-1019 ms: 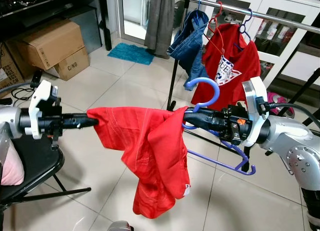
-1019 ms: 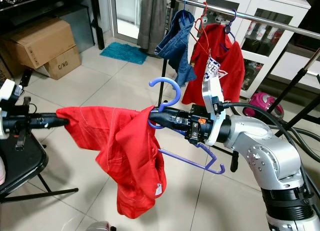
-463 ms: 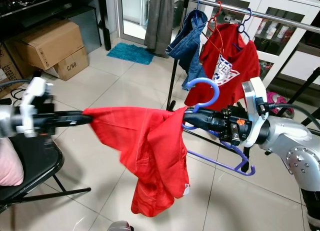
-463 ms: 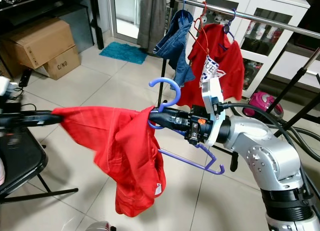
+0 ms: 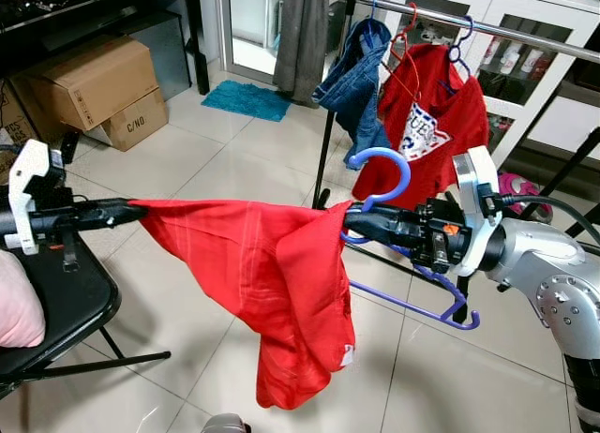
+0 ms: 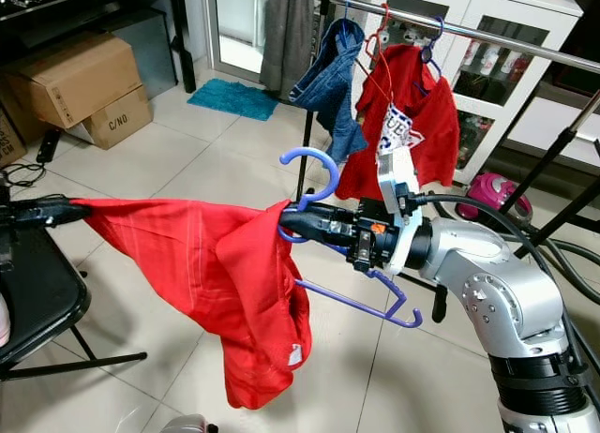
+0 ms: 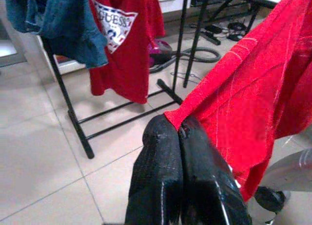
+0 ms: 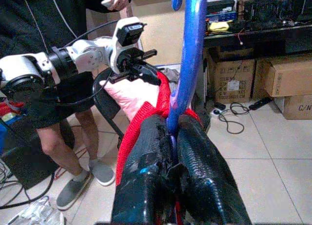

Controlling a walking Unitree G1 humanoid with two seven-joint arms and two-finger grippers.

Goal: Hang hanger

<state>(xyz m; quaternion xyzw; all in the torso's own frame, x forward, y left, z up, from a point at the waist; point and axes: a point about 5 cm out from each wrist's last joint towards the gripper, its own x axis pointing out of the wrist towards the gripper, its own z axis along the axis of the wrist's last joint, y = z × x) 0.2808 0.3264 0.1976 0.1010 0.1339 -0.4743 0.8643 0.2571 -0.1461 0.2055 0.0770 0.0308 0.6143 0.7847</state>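
A red shirt (image 5: 267,269) is stretched between my two grippers, with most of it drooping toward the floor. My left gripper (image 5: 131,209) is shut on the shirt's corner at the left, seen close in the left wrist view (image 7: 179,132). My right gripper (image 5: 352,222) is shut on the neck of a blue hanger (image 5: 386,163), whose hook rises above it and whose bar (image 5: 412,306) slopes down to the right. The shirt's collar is gathered around the hanger neck (image 8: 187,64). Behind stands a clothes rail (image 5: 469,22) with a denim garment (image 5: 361,72) and a red printed shirt (image 5: 431,124).
A black chair (image 5: 56,302) with a pink cushion (image 5: 17,311) stands at my left. Cardboard boxes (image 5: 94,86) and a teal mat (image 5: 246,100) lie on the tiled floor behind. A person (image 8: 53,113) stands near the chair in the right wrist view. White cabinets (image 5: 525,49) are behind the rail.
My left gripper has pulled the shirt's corner further left, stretching the cloth out wider. The right gripper and hanger have held still.
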